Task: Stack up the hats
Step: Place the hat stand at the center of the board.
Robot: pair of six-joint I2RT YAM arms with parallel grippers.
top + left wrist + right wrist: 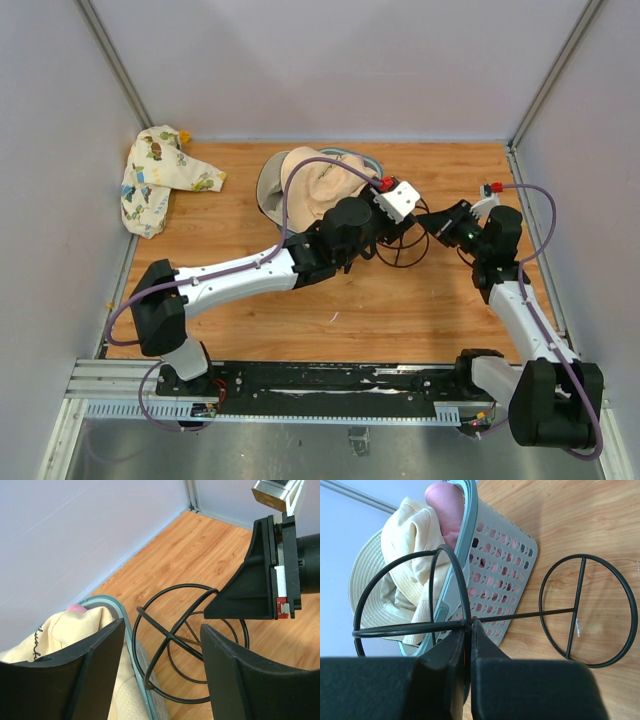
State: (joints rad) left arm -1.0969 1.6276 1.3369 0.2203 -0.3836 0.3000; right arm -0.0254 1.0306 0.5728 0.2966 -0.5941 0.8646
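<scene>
The wire stand (520, 615) was gripped at its crossing by the closed right gripper (469, 625). The left gripper (162, 627) was held open and empty just beside it. The hats (310, 185) were seen bunched in the basket (505, 555), apparently none stacked yet. A hat would next need to be drawn out.

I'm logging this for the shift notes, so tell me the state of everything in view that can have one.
left pincer: open, empty.
right pincer: shut on the top hoops of the wire stand.
wire stand: bare, nothing on it.
basket: stuffed with hats.
hats: heaped together, one drooping over the basket rim.
patterned cloth: crumpled in the far left corner.
</scene>
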